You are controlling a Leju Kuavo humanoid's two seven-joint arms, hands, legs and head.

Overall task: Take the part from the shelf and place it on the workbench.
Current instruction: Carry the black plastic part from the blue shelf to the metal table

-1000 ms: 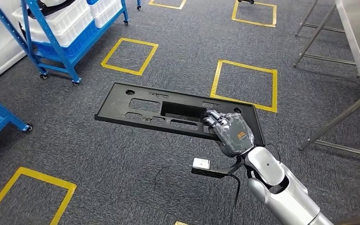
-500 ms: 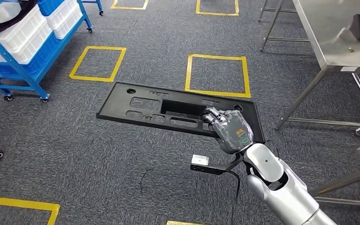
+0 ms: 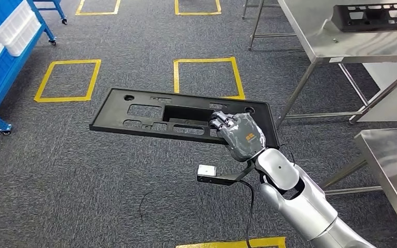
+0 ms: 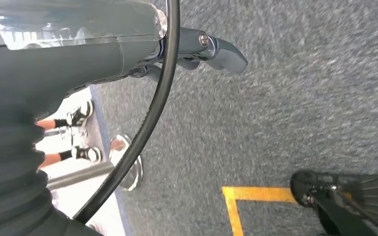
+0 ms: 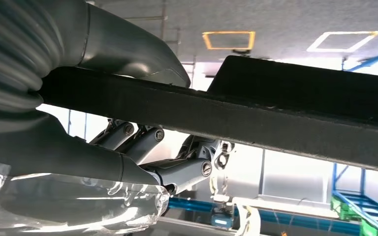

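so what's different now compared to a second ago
The robot has turned: the camera view swung, so the blue shelf cart slid out to the left and the steel workbench, with a black part on it, came in. The right hand still grips the black panel at the same end.

Silver arm [image 3: 294, 194], grey orange-marked hand [image 3: 243, 137]

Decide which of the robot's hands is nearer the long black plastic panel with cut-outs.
Right. The right hand grips the long black plastic panel at one end. The left hand hangs over grey carpet, with no panel near it.
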